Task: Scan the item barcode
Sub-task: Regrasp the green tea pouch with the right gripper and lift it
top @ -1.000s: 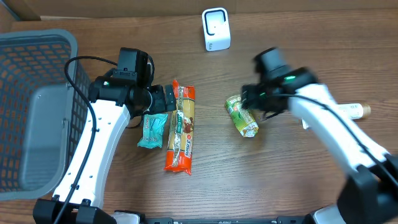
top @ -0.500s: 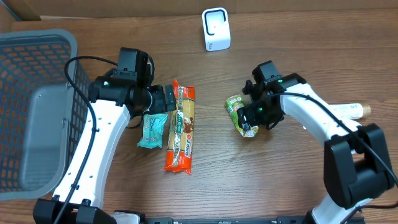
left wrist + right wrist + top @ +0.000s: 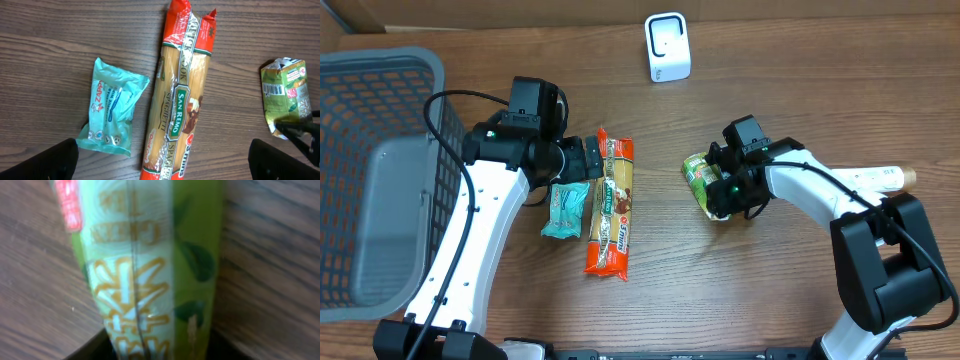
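Note:
A green packet (image 3: 701,176) lies on the wooden table right of centre, with a barcode (image 3: 272,89) on its side in the left wrist view. My right gripper (image 3: 725,196) is down at the packet's near end, its dark fingers on both sides of the green packet (image 3: 145,265), and it is still closing on it. My left gripper (image 3: 584,158) hangs wide open above the table between a teal wipes packet (image 3: 565,208) and an orange spaghetti pack (image 3: 612,205), holding nothing. The white scanner (image 3: 667,47) stands at the back centre.
A grey mesh basket (image 3: 380,58) fills the far left. A pale bottle (image 3: 885,177) lies at the right edge behind my right arm. In the left wrist view the spaghetti pack (image 3: 182,95) and wipes packet (image 3: 112,112) lie side by side.
My right gripper swung in over the green packet, came down onto its near end and is closing on it. The left arm has not moved.

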{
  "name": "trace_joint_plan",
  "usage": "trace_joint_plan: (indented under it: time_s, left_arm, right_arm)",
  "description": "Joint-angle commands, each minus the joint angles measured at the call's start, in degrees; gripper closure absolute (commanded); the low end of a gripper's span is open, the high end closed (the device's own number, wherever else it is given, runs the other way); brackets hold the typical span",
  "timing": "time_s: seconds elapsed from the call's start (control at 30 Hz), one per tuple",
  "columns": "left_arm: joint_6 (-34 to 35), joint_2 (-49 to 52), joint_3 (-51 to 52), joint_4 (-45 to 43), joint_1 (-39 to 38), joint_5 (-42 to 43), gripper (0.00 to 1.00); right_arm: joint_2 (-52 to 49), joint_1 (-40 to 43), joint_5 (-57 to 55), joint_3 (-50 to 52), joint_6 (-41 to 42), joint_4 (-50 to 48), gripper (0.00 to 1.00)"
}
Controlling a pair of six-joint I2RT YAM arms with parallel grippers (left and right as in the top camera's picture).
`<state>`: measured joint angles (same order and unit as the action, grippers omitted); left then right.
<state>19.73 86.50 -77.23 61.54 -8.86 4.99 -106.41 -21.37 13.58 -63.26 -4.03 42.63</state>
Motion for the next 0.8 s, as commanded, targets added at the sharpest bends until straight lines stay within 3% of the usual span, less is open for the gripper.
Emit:
trace_joint_plan:
  time_s: [0.0, 0.3, 0.4, 0.6, 0.77]
  left_arm:
    - [-0.4, 0.4, -0.3, -0.1, 0.4, 0.6, 0.0]
    - [-0.4, 0.4, -0.3, -0.1, 0.4, 0.6, 0.0]
    - [-0.4, 0.4, -0.3, -0.1, 0.4, 0.6, 0.0]
    - [-0.4, 0.4, -0.3, 0.0, 0.4, 0.6, 0.0]
    - [-0.4, 0.4, -0.3, -0.1, 0.4, 0.6, 0.0]
  right_arm:
    - [-0.4, -0.2, 4.7, 0.9, -0.3, -0.1, 0.65]
    - [-0.3, 2.8, 29.9, -7.8, -0.3, 6.6, 0.95]
    - [-0.3, 5.4, 37.6, -12.3, -1.3, 11.1, 0.96]
    - [0.7, 11.9, 57.5, -19.1, -11.8, 18.8, 0.96]
    - [1.9, 15.4, 67.1, -21.5, -18.8, 24.0, 0.96]
